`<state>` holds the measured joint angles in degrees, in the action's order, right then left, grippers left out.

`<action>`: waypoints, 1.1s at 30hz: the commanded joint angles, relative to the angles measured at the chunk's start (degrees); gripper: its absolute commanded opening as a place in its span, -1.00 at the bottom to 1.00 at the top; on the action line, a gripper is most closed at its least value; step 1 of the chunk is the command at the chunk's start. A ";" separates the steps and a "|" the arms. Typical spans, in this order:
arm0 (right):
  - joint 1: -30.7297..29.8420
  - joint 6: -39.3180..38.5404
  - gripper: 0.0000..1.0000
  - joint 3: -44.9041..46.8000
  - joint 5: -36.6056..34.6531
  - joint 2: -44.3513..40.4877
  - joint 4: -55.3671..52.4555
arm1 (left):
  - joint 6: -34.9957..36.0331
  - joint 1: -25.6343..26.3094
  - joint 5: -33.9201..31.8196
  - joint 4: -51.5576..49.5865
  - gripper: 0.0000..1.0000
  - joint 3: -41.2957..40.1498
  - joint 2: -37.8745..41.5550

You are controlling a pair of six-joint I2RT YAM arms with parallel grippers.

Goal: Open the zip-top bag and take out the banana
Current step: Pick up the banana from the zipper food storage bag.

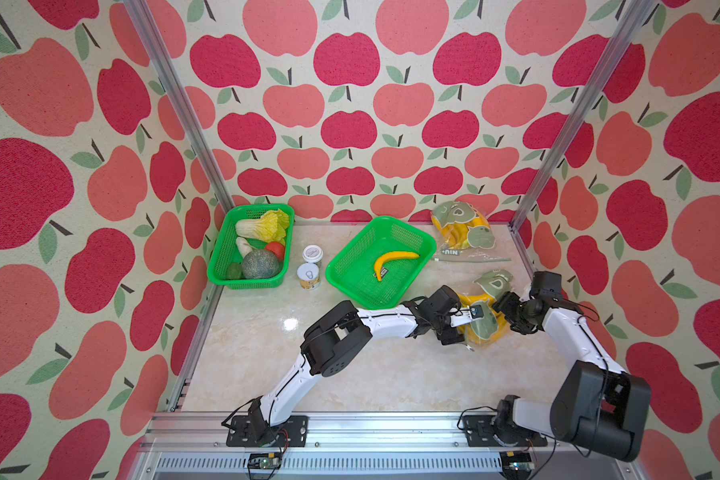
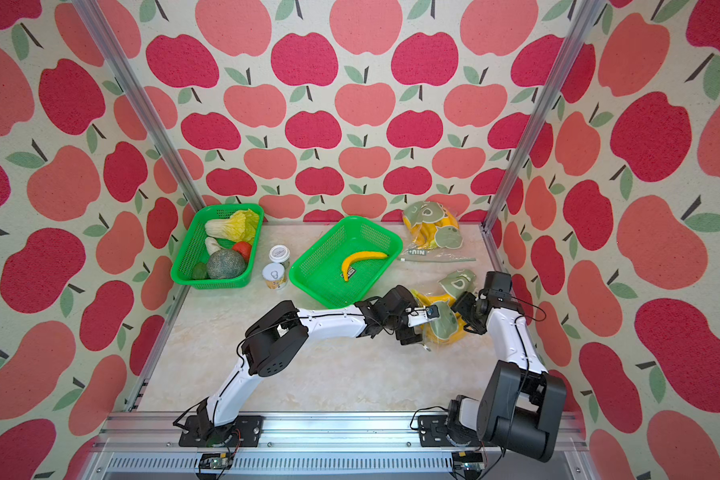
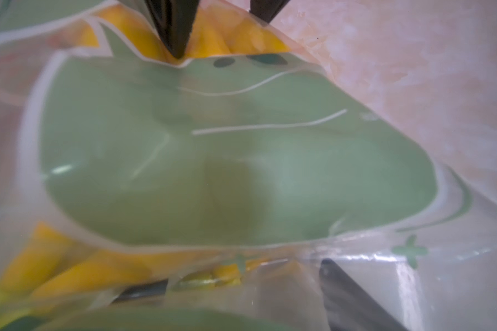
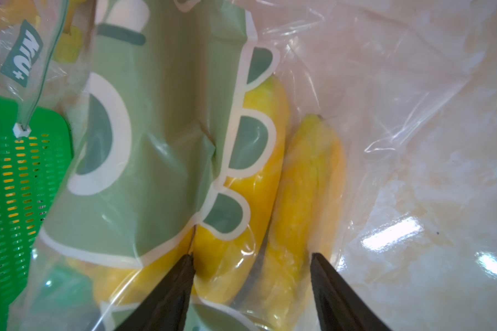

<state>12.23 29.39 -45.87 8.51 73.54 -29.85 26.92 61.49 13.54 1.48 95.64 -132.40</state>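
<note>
The zip-top bag [image 1: 489,322] [image 2: 445,328], clear with green prints, lies at the right of the table with yellow bananas inside. My right gripper [image 4: 251,256] [image 1: 501,309] meets it from the right. Its fingers stand apart and hug two bananas [image 4: 258,172] through the film. My left gripper [image 3: 250,292] [image 1: 468,328] comes from the left, jaws wide, with bag film [image 3: 213,157] draped over them and pressed against the camera. In the left wrist view the right arm's fingers [image 3: 172,31] show beyond the bag. One loose banana [image 1: 391,258] lies in the middle green basket [image 1: 427,245].
A second printed bag of bananas [image 1: 462,228] leans at the back right, its zip edge [image 1: 470,259] lying toward the front. A green basket of vegetables [image 1: 221,257] stands at the back left. Two cans [image 1: 310,266] stand between the baskets.
</note>
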 commanded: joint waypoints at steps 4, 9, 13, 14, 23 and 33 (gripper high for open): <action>-0.01 -0.91 0.37 -0.54 0.77 0.44 -0.84 | 2.99 0.33 3.67 -7.14 0.46 0.34 -0.98; -0.01 -0.76 0.36 -0.59 0.77 0.31 -0.98 | 3.76 0.55 3.50 -8.23 0.21 -0.77 0.41; -0.01 -0.91 0.36 -0.54 0.50 -0.20 -1.35 | 4.10 1.05 3.50 -7.69 0.07 -3.38 3.07; -0.01 -0.92 0.36 -0.47 0.54 -0.36 -1.35 | 4.11 1.24 3.36 -7.09 0.07 -4.06 3.70; 0.02 -0.63 0.37 -0.05 0.78 -0.98 -1.43 | 5.15 -0.76 -0.29 -7.50 0.52 2.23 -0.73; 0.00 -1.00 0.36 0.05 0.23 -1.20 -1.71 | 8.36 -0.48 1.92 -14.53 0.12 5.48 -3.30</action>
<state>12.23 29.39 -45.87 8.64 73.14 -30.09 34.17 60.62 14.02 -8.19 102.28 -135.96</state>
